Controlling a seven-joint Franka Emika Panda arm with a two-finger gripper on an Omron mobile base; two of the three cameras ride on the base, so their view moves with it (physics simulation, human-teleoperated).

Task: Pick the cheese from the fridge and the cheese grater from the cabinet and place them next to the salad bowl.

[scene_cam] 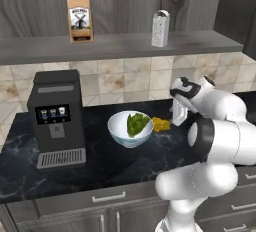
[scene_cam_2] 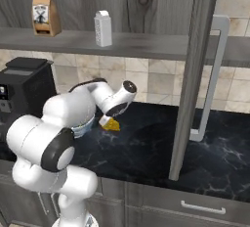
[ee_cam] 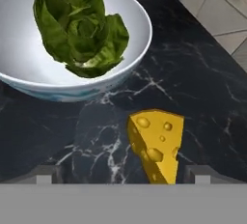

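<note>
The cheese [ee_cam: 157,143], a yellow holed wedge, stands on the black marble counter just right of the salad bowl [ee_cam: 29,80], a white bowl with green leaves. My gripper [ee_cam: 124,175] hangs open right over the wedge, with its fingertips [ee_cam: 48,174] set wide on either side and not touching it. From the left base the cheese [scene_cam: 161,123] lies between the bowl [scene_cam: 114,126] and the gripper [scene_cam: 177,117]. The cheese grater [scene_cam: 160,28] stands upright on the cabinet shelf [scene_cam: 110,46]. The right base view shows the cheese [scene_cam_2: 114,124] and the grater [scene_cam_2: 103,29]. The fridge is out of view.
A black coffee machine [scene_cam: 56,118] stands on the counter left of the bowl. A brown paper bag [scene_cam: 80,18] sits on the shelf left of the grater. An open door panel [scene_cam_2: 195,74] with a long handle [scene_cam_2: 215,74] hangs to the right.
</note>
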